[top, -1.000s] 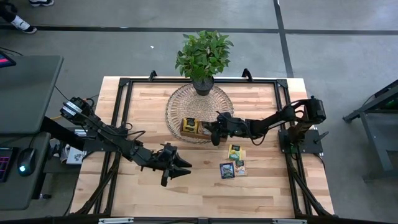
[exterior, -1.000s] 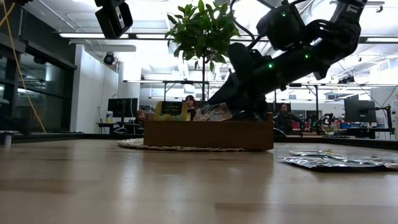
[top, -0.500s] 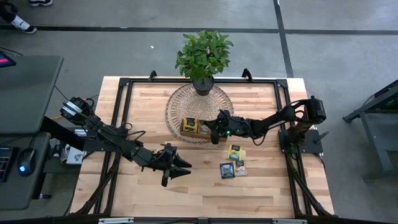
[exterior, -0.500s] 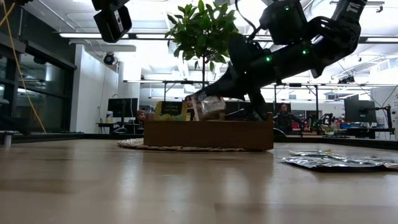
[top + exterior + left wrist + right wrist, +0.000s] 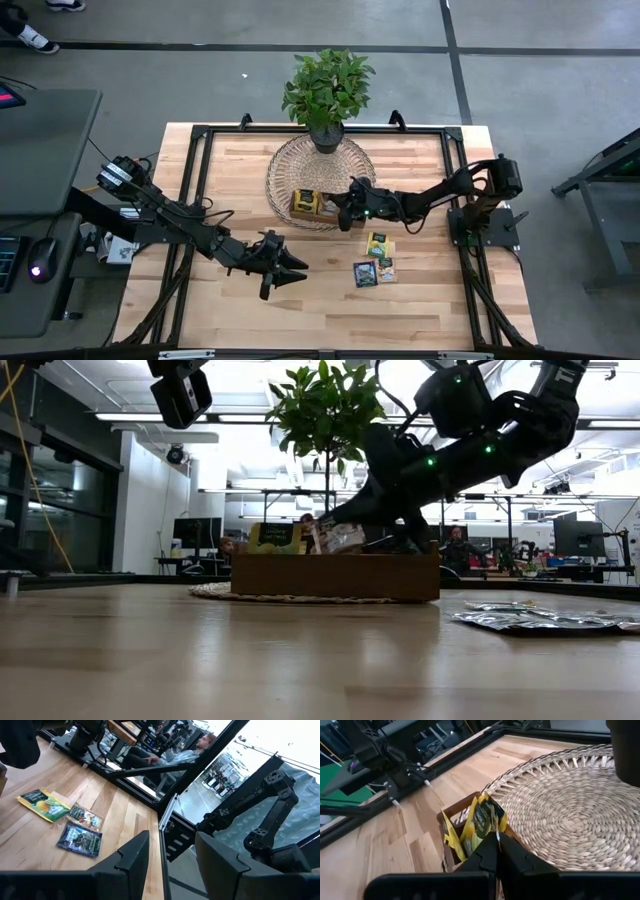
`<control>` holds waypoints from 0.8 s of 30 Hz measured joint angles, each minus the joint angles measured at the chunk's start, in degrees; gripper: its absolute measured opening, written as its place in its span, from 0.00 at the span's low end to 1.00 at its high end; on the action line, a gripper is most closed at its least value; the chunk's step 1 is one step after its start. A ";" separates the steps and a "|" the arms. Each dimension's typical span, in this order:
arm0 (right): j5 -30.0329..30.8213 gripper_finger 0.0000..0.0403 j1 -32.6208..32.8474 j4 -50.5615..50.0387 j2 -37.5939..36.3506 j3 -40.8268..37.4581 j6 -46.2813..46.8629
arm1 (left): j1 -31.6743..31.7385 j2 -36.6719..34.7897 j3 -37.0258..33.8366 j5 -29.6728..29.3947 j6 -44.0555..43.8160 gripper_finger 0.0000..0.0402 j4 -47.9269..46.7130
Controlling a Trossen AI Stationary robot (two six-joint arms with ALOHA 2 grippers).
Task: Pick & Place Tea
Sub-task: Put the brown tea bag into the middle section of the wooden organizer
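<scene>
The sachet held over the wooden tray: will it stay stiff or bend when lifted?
The sachet looks thin and creased in the right end effector, so it probably bends. Held at one edge, it seems light and may swing.

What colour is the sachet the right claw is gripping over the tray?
Beige-pink sachet, pinched in the right claw; clearest in the low view.

Legible text: none. Printed labels on the tea sachets (image 5: 374,258), lower right of centre, appear too small to read.
</scene>
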 joint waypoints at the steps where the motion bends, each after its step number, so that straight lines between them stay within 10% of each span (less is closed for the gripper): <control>1: -0.04 0.00 0.00 0.45 0.17 0.00 0.02 | 0.00 0.00 0.00 0.00 0.00 0.39 0.02; 24: -0.50 0.09 0.02 3.01 2.94 0.00 0.02 | 0.01 0.00 0.00 0.09 -0.44 0.39 0.02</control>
